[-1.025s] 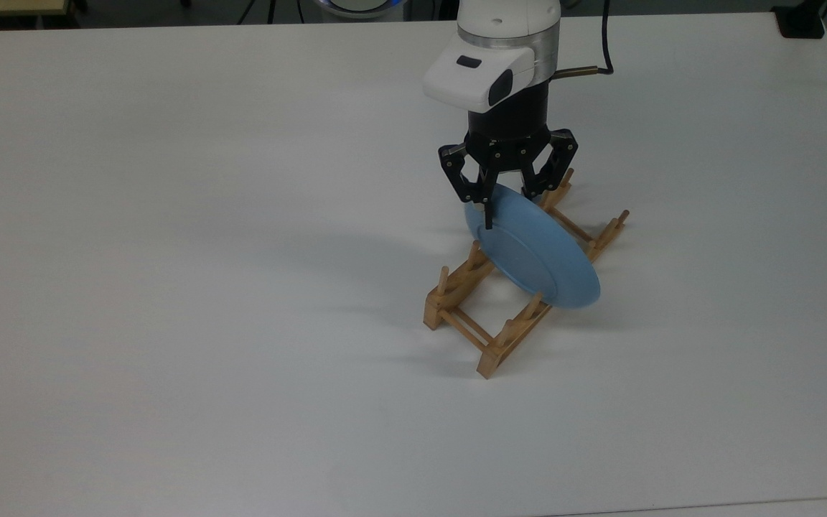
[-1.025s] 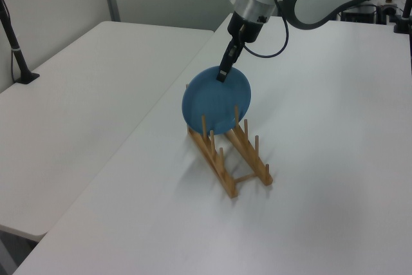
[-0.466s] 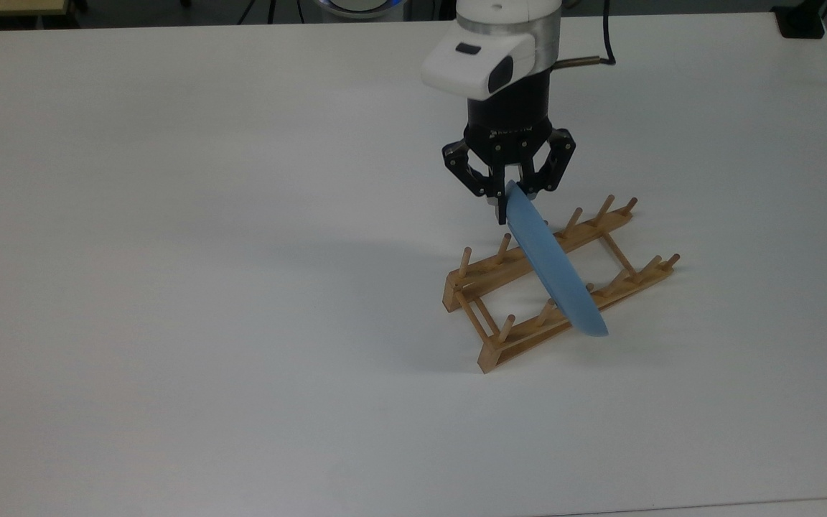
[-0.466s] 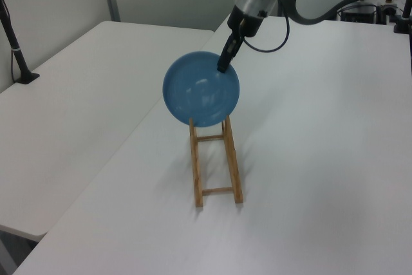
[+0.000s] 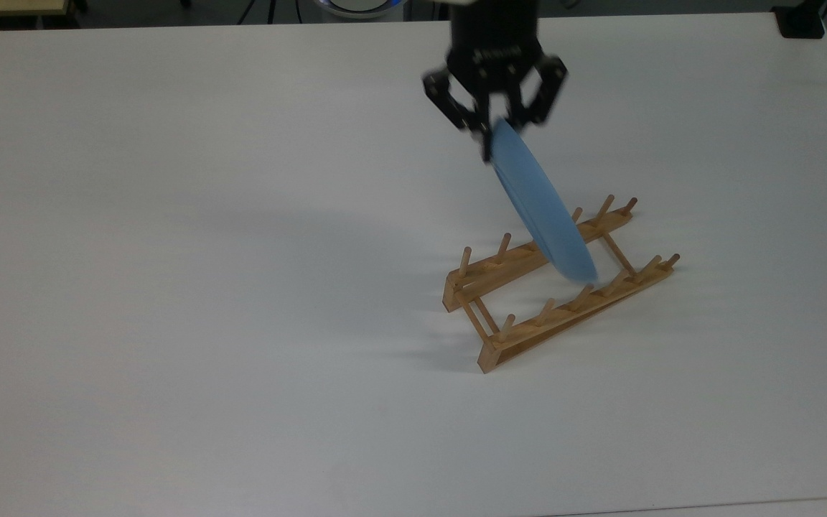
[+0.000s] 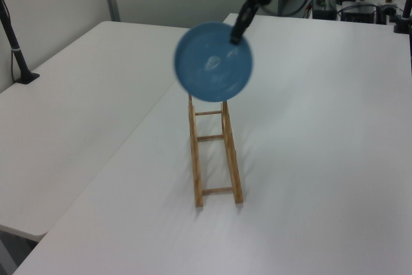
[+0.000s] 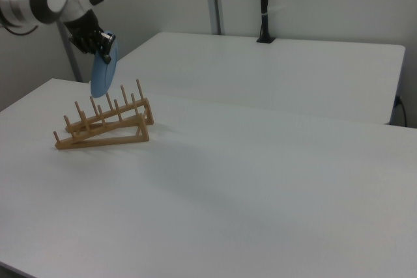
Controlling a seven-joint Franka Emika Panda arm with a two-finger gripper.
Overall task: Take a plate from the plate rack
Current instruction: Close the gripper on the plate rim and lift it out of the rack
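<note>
Up goes the gripper [image 5: 497, 131], its jaws pinched tight on the top rim of the plate [image 5: 539, 205], which now hangs on edge above the plate rack [image 5: 553, 283] so it clears the pegs.

plain light-blue plate [image 5: 539, 205], light-brown wooden rack [image 5: 557, 287]

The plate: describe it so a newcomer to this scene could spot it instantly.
On the white table lies a small wooden plate rack with upright pegs. Above it, the gripper holds a round disc on edge by its rim: the plate, light blue, the one coloured thing here.
</note>
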